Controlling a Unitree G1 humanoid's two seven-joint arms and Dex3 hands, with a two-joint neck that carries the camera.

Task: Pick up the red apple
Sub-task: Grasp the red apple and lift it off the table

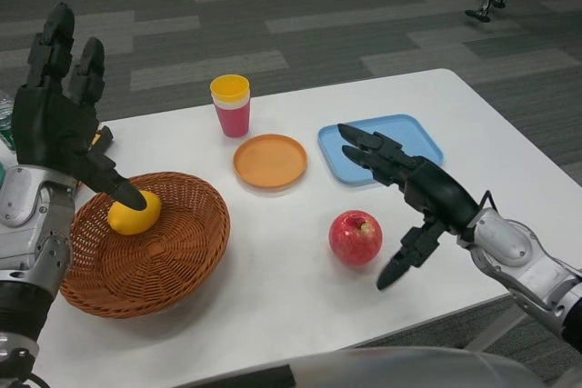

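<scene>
On the white table (300,288), the red apple (356,237) rests upright near the front edge, between the wicker basket (182,261) and the right hand (414,193). That hand hovers just beside the apple, fingers (364,147) spread apart and holding nothing; no contact is visible. The left hand (56,120) is raised over the basket's left rim, fingers extended and empty, one fingertip close to the yellow fruit (135,213) lying in the basket. Behind the apple sit an orange plate (270,161), a blue tray (414,134), and stacked yellow and pink cups (232,104).
</scene>
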